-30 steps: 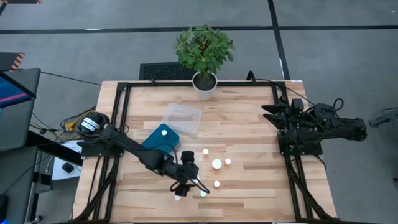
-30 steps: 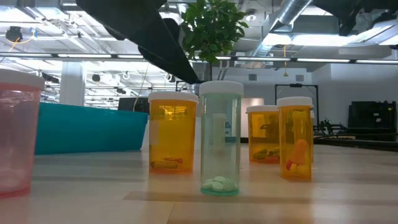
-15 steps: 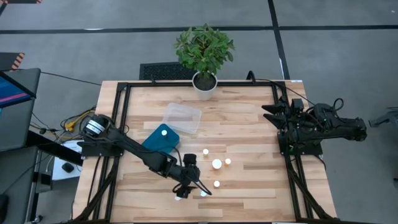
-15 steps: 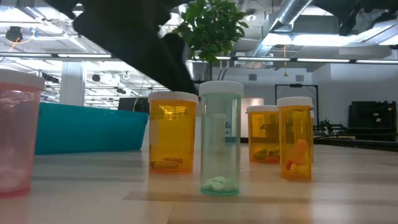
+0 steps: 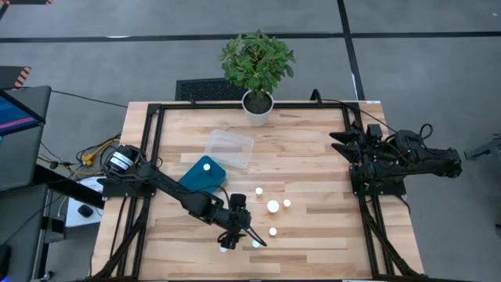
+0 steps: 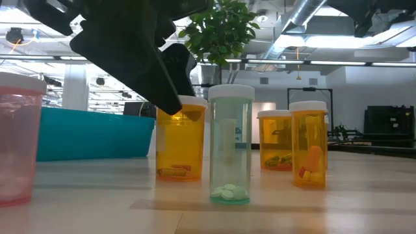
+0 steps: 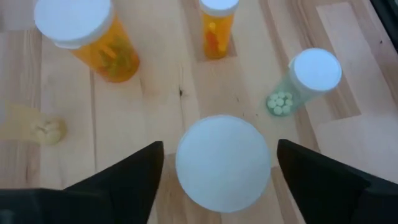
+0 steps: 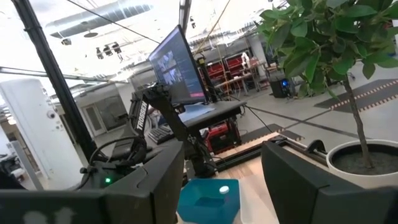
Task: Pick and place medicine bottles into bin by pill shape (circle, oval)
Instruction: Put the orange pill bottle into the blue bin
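Visibility first: left gripper [image 5: 227,241] covers most of the bottle under it in the high view, only a white sliver shows. Low view has the dark gripper body [image 6: 140,55] blocking the top-left of the wide orange bottle [image 6: 181,140]. Pink bottle [image 6: 19,140] is cut off at the frame edge there. Pill shapes in the far orange bottles look like capsules.

Left wrist view: white cap [image 7: 224,163] sits between the two dark fingers [image 7: 121,180], gaps on both sides, so jaws spread, straddling the cap, not touching. Right gripper [image 8: 222,163] is parked raised over the table's right edge, jaws apart, nothing between them.

Surface: light wood-plank table [image 5: 313,168] in a black frame, grey floor around. Potted plant [image 5: 257,66] at the far edge. Low view looks into an open workshop with ceiling ducts.

Containers: teal bin [image 5: 205,176] holds one white-capped bottle [image 5: 207,166]; clear bin [image 5: 230,147] just beside it, contents not discernible. Clear-green bottle [image 6: 231,144] has small round pills at the bottom. Five more caps [image 5: 272,207] stand loose mid-table, near the left gripper.
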`<state>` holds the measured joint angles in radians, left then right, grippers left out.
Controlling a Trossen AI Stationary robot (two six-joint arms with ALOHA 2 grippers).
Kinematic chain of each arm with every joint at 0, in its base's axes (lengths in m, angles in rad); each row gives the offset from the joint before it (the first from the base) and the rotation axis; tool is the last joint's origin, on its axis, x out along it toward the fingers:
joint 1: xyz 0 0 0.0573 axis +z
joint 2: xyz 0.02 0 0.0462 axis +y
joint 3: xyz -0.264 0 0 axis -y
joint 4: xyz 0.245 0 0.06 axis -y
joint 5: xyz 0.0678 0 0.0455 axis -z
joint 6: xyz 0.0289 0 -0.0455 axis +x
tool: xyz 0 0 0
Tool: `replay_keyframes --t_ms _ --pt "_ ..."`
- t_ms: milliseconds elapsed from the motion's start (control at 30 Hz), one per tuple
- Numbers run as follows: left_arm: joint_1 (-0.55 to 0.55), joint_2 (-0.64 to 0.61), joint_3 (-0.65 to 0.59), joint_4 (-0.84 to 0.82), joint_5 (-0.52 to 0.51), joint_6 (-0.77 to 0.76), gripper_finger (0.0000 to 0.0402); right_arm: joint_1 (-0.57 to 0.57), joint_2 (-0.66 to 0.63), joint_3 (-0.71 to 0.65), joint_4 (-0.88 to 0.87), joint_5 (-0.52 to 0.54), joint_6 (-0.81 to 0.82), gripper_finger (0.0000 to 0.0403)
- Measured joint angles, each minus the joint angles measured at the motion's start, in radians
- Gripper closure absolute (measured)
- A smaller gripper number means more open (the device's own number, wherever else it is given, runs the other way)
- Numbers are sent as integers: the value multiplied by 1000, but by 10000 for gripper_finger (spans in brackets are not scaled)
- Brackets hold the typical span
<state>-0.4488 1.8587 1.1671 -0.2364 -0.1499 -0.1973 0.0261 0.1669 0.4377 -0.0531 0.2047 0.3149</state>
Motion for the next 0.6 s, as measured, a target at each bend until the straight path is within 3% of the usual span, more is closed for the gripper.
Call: replay_keyframes --t_ms 300,600 --pt "0 3 0 -9 -5 -3 198 0 0 0 0 0 0 179" --pt "2 -2 0 -3 -38 -114 196 0 0 0 0 0 0 179"
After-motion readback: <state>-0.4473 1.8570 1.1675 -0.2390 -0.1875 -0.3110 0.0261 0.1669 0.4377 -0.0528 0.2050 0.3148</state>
